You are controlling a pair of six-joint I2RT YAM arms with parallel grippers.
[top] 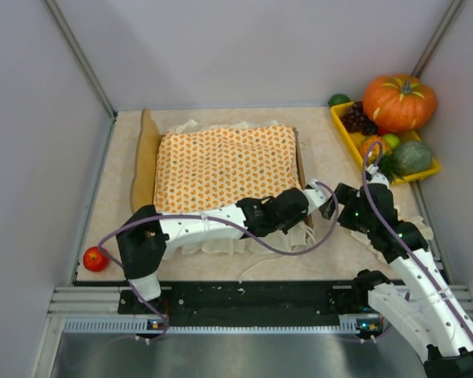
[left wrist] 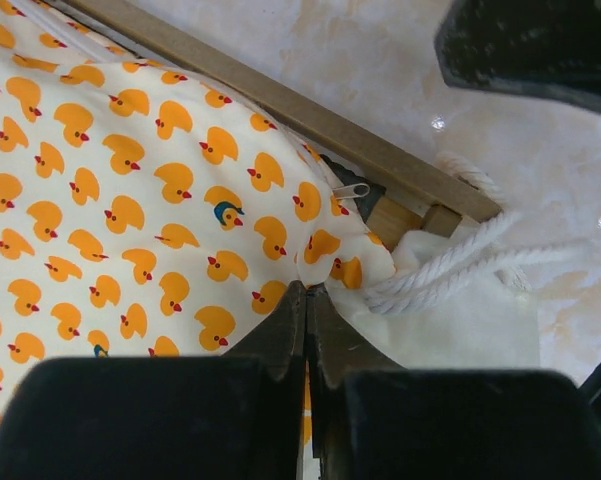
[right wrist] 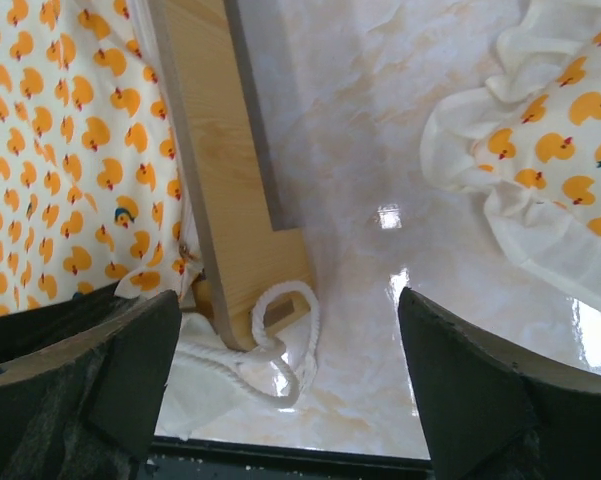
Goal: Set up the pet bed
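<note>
Left gripper [left wrist: 307, 295] tight on duck-print bedspread [left wrist: 130, 200] corner

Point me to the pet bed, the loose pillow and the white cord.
pet bed [right wrist: 225, 190], right wrist view, wooden end board.
pillow [right wrist: 540, 150], right wrist view, duck-print face.
white cord [left wrist: 430, 274], left wrist view, twisted strands.
</note>
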